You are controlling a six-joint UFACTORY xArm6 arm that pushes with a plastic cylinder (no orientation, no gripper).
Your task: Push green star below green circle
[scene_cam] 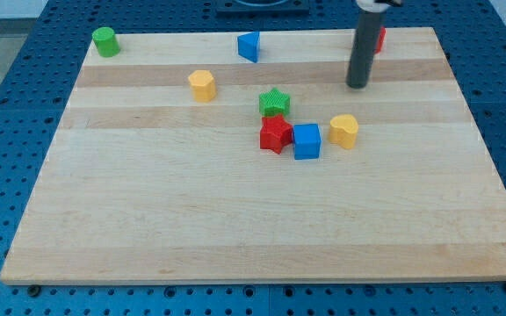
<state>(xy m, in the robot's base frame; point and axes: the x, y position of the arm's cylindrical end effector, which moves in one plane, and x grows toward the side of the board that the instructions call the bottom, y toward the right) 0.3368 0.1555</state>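
The green star (274,102) lies near the middle of the wooden board, just above the red star (276,134). The green circle (105,41) stands at the board's top left corner, far to the left of the green star. My tip (357,85) rests on the board to the right of the green star and a little higher, with a clear gap between them. It touches no block.
A blue cube (307,140) sits right of the red star, a yellow block (344,130) beyond it. A yellow block (202,85) lies left of the green star. A blue block (249,46) is at the top middle. A red block (379,38) shows behind the rod.
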